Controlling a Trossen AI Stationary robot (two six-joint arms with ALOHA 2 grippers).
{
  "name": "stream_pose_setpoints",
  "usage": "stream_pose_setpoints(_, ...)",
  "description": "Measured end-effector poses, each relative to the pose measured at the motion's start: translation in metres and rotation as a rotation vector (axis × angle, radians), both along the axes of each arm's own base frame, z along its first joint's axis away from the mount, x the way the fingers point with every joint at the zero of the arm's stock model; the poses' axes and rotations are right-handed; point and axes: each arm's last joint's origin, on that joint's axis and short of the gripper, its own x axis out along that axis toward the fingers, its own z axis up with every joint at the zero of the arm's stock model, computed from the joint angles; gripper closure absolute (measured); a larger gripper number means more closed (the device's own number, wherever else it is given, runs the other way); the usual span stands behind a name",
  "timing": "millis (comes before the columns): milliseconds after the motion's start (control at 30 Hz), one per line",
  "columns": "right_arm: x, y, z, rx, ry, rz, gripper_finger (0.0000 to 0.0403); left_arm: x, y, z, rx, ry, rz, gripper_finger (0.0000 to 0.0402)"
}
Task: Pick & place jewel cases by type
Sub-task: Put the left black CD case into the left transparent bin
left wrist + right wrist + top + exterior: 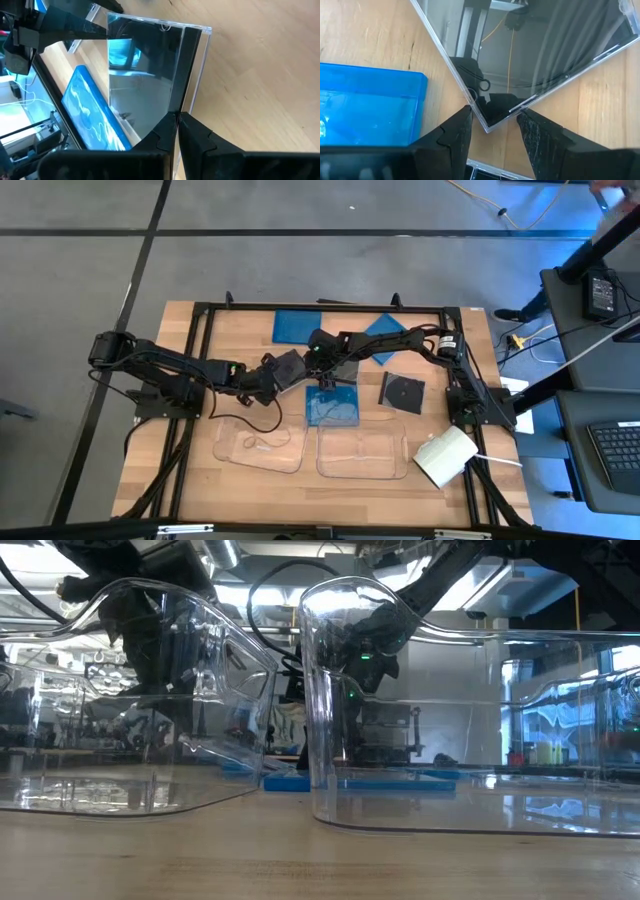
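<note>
A dark jewel case [289, 366] hangs over the middle of the table between both grippers. My left gripper [178, 116] comes from the table's left and is shut on one edge. My right gripper [492, 117] reaches in from the right and far side and has the opposite corner between its fingers. Two blue jewel cases [298, 325] [385, 340] lie flat at the far side. A third blue one [332, 408] lies just near of the grippers. A black case showing a disc [402, 392] lies flat to the right. My left gripper pinches the case's edge [176, 107] between its two fingers, right beside the clear spine strip. The fingers slant down from the table's left. The case stands tilted, clear of the wood. My right gripper has one corner of the case [487, 126] wedged between its two fingers [462, 120], one finger on each of the two edges that meet there. It slants down from the far right. The case's flat face tilts away from the fingers.
Two clear shallow trays [260, 445] [362, 450] stand along the near side and fill the low view. A white box [445, 457] lies at the near right. A black frame [200, 320] runs around the table top.
</note>
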Motion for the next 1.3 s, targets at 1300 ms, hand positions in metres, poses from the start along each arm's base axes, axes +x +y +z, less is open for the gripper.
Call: stream_pose_setpoints(1300, 0.010, 0.039, 0.000, 0.031, -0.057, 0.173, 0.0234, 0.029, -0.015, 0.039, -0.044, -0.518, -0.015, 0.0392)
